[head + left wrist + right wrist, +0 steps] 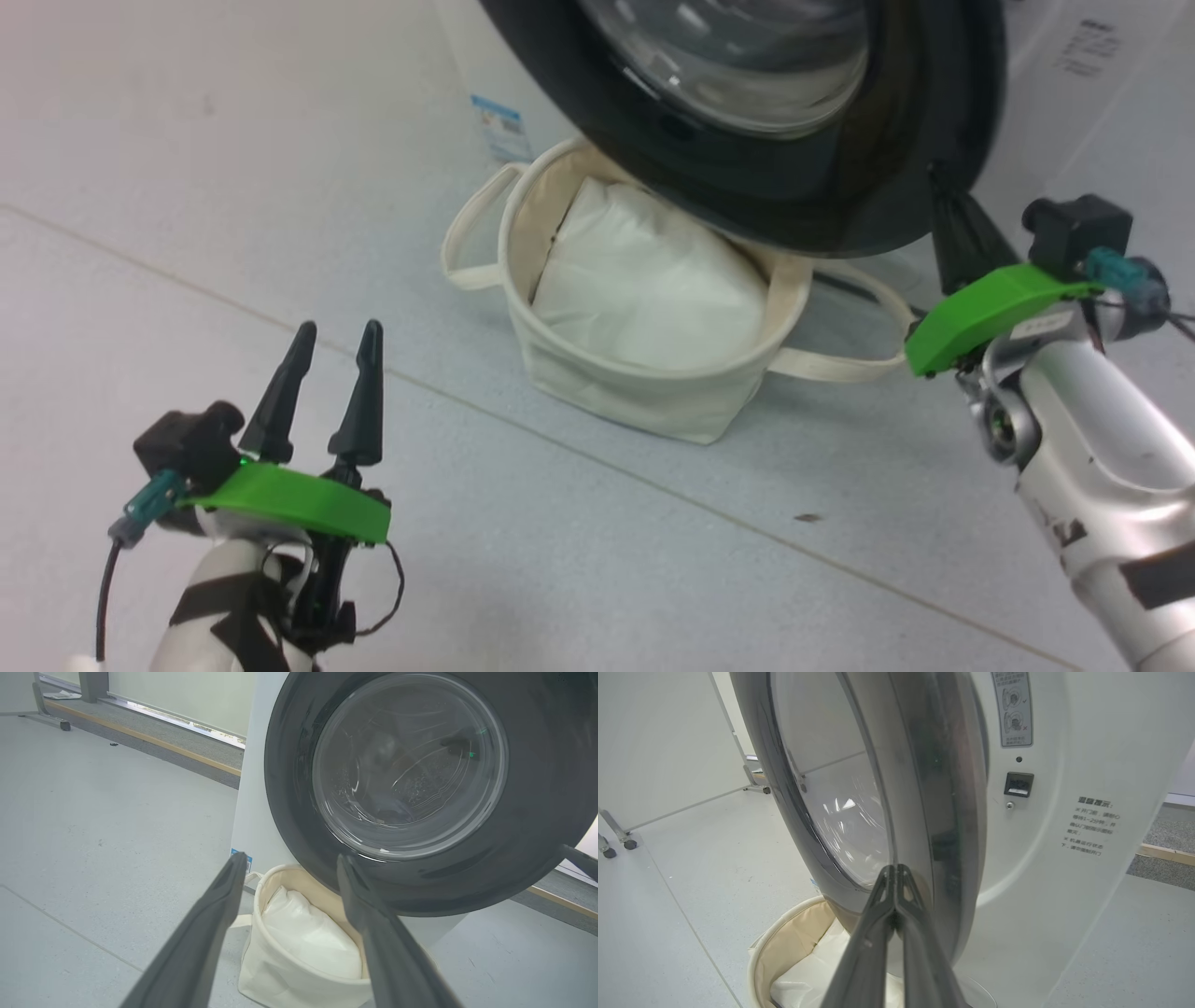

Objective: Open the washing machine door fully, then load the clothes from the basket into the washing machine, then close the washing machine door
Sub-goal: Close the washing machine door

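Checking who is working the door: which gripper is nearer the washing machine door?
Right. The right gripper, fingers shut, has its tips at the lower rim of the washing machine door. The left gripper, open, hangs well apart from it, on the near side of the basket.

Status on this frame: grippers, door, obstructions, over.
Left gripper open, hovering over floor. Right gripper shut, tips at washing machine door rim. Door open, overhanging basket with white bundle.
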Motion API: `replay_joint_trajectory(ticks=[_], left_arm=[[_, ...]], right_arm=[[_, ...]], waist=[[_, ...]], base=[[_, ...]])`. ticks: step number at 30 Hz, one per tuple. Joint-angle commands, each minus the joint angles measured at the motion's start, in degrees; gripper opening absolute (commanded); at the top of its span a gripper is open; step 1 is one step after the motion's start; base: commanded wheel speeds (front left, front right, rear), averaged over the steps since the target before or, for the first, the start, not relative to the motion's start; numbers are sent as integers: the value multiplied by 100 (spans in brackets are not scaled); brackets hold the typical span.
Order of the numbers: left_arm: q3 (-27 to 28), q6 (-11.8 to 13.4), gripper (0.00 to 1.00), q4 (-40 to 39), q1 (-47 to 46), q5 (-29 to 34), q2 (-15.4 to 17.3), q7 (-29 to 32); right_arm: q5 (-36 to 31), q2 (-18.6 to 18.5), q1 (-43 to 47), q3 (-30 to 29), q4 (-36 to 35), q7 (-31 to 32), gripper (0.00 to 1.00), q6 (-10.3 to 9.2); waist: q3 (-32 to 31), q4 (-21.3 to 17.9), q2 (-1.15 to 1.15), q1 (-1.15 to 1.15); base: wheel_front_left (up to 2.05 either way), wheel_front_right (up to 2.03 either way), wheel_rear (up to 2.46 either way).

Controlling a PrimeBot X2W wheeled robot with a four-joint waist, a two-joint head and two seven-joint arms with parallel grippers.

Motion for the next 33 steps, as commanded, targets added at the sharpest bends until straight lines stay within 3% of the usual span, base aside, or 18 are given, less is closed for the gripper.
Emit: replay_joint_trajectory(ticks=[1,27,33], left_arm=[[182,-33,100,-239,-249,-48,97,-69],[251,-33,100,-488,-297,-35,172,-69],[296,-33,100,-491,-305,-50,162,-69]], right_arm=[[47,-89,-258,86,-48,-29,0,3],[-243,-1030,-1648,-866,275,-29,0,3],[-344,-1077,-1924,-1123,345,-29,0,3]], waist=[[217,154,0,-1],[1027,555,0,-1],[1095,545,0,-1]], base=[[0,0,0],[0,0,0],[0,0,0]])
